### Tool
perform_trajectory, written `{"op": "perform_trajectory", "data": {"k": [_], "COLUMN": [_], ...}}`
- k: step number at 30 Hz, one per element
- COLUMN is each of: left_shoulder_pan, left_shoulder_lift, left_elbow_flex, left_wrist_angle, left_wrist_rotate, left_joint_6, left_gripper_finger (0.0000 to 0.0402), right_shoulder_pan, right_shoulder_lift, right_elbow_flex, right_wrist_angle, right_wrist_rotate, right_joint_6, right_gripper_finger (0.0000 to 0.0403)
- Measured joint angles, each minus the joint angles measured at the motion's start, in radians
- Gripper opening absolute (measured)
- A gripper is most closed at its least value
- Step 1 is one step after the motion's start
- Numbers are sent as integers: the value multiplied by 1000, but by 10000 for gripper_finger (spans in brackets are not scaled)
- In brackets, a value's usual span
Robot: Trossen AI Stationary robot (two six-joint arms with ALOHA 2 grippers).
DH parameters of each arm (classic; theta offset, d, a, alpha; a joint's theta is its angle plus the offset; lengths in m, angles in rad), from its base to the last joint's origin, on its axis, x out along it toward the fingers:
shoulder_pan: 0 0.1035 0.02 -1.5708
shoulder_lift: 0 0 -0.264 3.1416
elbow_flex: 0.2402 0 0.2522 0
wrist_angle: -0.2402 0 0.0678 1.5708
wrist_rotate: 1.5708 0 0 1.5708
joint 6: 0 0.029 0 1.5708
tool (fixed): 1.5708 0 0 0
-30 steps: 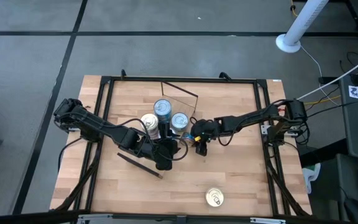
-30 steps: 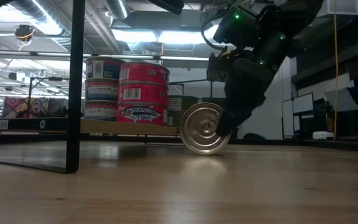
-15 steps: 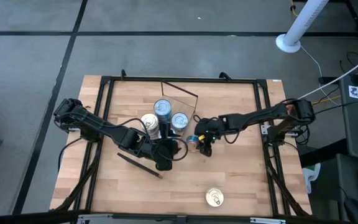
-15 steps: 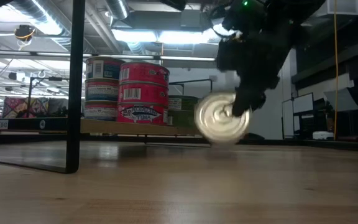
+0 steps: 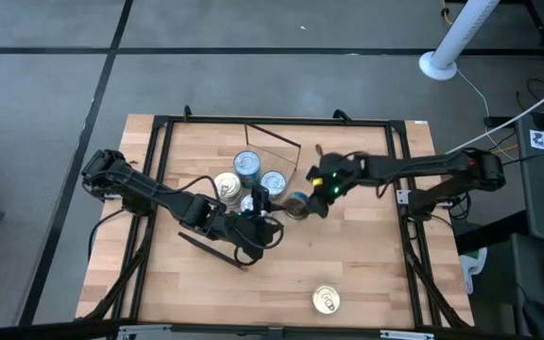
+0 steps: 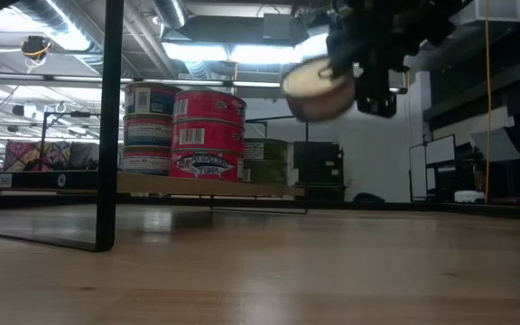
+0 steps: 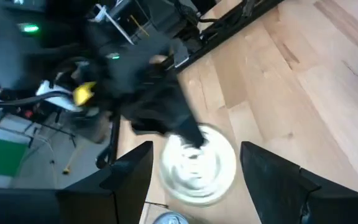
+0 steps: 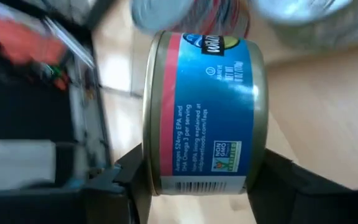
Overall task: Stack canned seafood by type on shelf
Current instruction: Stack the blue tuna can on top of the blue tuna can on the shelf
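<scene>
While the right gripper [image 5: 302, 201] pinches a can [image 8: 204, 115] by its flat ends, the can hangs above the surface [image 5: 366, 264] beside the shelf's [image 6: 206, 188] stacks [image 6: 183, 135], axis tilted near level. Left gripper [image 7: 194, 180] waits nearby, fingers spread.

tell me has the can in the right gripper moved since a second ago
Yes. The can has risen off the tabletop, now in the air beside the stacked cans on the shelf.

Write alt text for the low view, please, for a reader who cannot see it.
The right gripper holds a round can in the air above the wooden table. Behind, stacked red and blue cans stand on a shelf board.
</scene>
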State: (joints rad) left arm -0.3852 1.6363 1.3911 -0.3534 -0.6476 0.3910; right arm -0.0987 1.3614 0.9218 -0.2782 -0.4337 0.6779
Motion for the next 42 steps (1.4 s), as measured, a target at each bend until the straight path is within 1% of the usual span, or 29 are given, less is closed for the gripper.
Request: {"op": "perform_trajectory", "data": {"k": [3, 6, 9, 11, 17, 20, 22, 26, 32, 42], "left_shoulder_pan": [-9, -21, -32, -40, -37, -29, -22, -8, 10, 53], "left_shoulder_lift": [0, 0, 0, 0, 0, -1, -1, -1, -1, -1], "left_elbow_flex": [0, 0, 0, 0, 0, 0, 0, 0, 0, 0], "left_wrist_angle": [0, 3, 7, 6, 25, 69, 104, 163, 236, 241], "left_wrist_rotate": [0, -7, -64, -142, -445, -546, -564, -569, -571, -570], "left_joint_6": [69, 143, 214, 267, 444, 519, 570, 666, 769, 856], "left_gripper_finger": [237, 237, 237, 237, 237, 237, 237, 237, 237, 237], "right_shoulder_pan": [-62, -123, -176, -204, -251, -251, -249, -249, -249, -249], "right_shoulder_lift": [-42, -74, -88, -89, -89, -89, -89, -89, -89, -89], "right_elbow_flex": [0, 0, 0, 0, 0, 0, 0, 0, 0, 0], "right_wrist_angle": [47, 146, 258, 335, 535, 602, 627, 633, 636, 706], "right_wrist_rotate": [-62, -123, -164, -180, -188, -188, -188, -189, -198, -207], "right_joint_6": [64, 150, 234, 291, 424, 473, 497, 504, 552, 601], "right_gripper_finger": [189, 191, 197, 197, 193, 195, 195, 193, 194, 194]}}
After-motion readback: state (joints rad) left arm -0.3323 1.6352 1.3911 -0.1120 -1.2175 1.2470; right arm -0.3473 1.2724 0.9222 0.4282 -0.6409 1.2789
